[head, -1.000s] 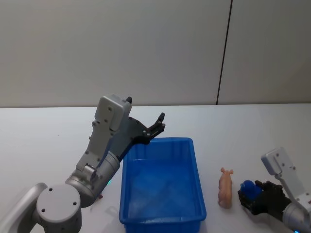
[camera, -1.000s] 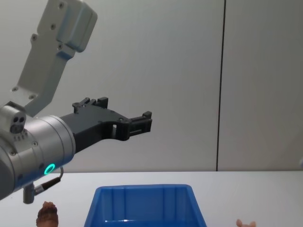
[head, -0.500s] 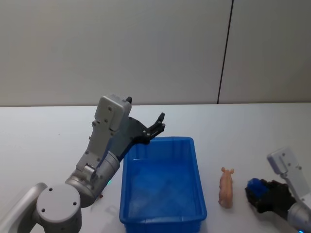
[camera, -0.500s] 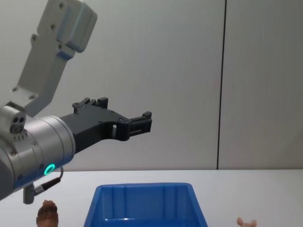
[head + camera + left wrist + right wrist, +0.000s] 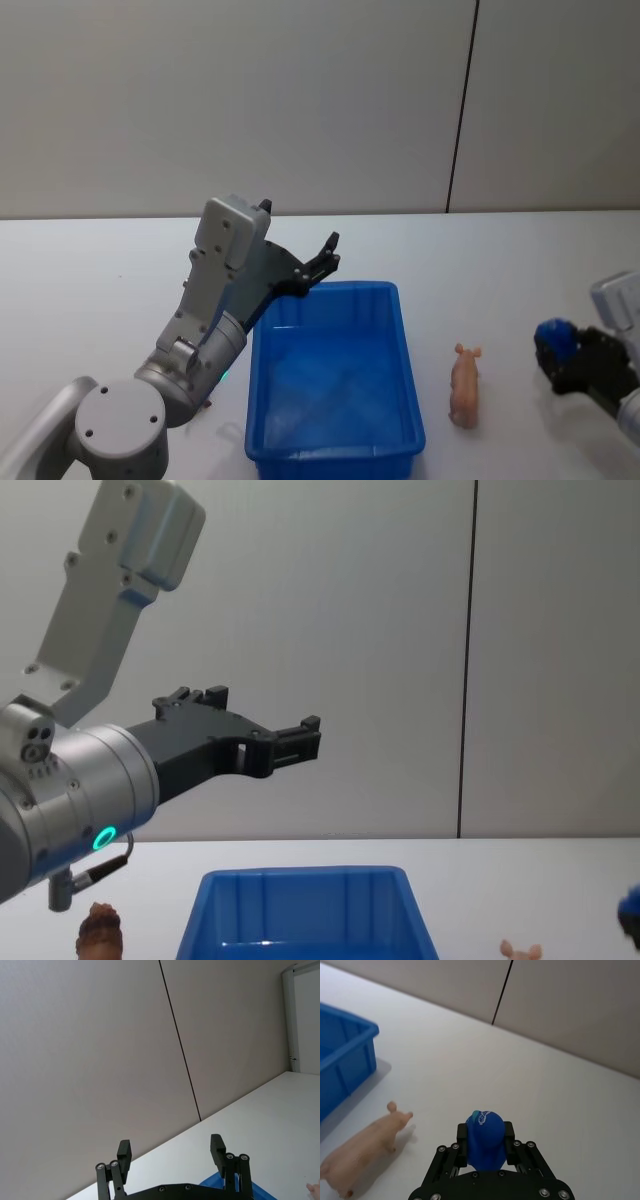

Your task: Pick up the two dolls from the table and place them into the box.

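A pale pink doll [image 5: 464, 386] [image 5: 364, 1152] [image 5: 518, 950] lies on the white table [image 5: 100, 290], just right of the blue box [image 5: 407, 372] [image 5: 305, 881] [image 5: 347, 1055]. Left of the box stands a reddish-brown doll [image 5: 100, 930], behind my left arm in the head view. My left gripper [image 5: 326, 254] [image 5: 170, 1146] [image 5: 262, 716] hangs open above the box's far left corner with nothing in it. Out at the right, my right gripper [image 5: 562, 348] [image 5: 485, 1132] is shut on a small round blue toy [image 5: 551, 334] [image 5: 485, 1141] [image 5: 631, 910], to the right of the pink doll.
A grey wall with a dark vertical seam [image 5: 460, 110] rises behind the table. Bare tabletop stretches behind the box and between the pink doll and my right gripper.
My right gripper has carried the blue toy to the right and upward, away from the pink doll. The left arm, the box and both dolls have not moved.
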`<state>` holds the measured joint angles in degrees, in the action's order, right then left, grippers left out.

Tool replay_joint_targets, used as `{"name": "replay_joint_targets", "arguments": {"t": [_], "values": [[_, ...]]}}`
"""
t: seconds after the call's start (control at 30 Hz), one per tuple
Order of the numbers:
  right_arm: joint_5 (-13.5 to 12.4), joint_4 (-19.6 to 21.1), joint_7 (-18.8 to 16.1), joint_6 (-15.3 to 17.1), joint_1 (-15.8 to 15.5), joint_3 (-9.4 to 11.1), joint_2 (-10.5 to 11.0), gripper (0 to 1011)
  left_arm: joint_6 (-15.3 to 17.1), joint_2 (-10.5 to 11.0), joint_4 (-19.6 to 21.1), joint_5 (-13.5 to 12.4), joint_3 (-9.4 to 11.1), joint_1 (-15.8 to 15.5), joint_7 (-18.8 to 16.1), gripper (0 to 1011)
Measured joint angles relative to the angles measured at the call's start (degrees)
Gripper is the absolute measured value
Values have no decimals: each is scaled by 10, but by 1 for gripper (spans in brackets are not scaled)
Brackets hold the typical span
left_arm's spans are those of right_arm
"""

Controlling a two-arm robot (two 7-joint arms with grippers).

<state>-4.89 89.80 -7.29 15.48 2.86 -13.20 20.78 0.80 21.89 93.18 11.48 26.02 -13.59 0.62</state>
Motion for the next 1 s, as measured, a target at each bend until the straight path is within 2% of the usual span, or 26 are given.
{"name": "replay_joint_targets", "arguments": {"t": [0.2, 0.43, 0.77, 1.0], "values": [[-7, 27, 7, -28, -2, 8, 5, 363, 0, 0, 0, 0, 0, 0, 0, 1001], [-18, 55, -6, -54, -1, 13, 8, 325, 0, 0, 0, 0, 0, 0, 0, 1001], [-39, 77, -58, -64, 5, 9, 4, 266, 0, 0, 0, 0, 0, 0, 0, 1001], [-51, 79, -109, -53, 12, -2, -5, 243, 0, 0, 0, 0, 0, 0, 0, 1001]]}}
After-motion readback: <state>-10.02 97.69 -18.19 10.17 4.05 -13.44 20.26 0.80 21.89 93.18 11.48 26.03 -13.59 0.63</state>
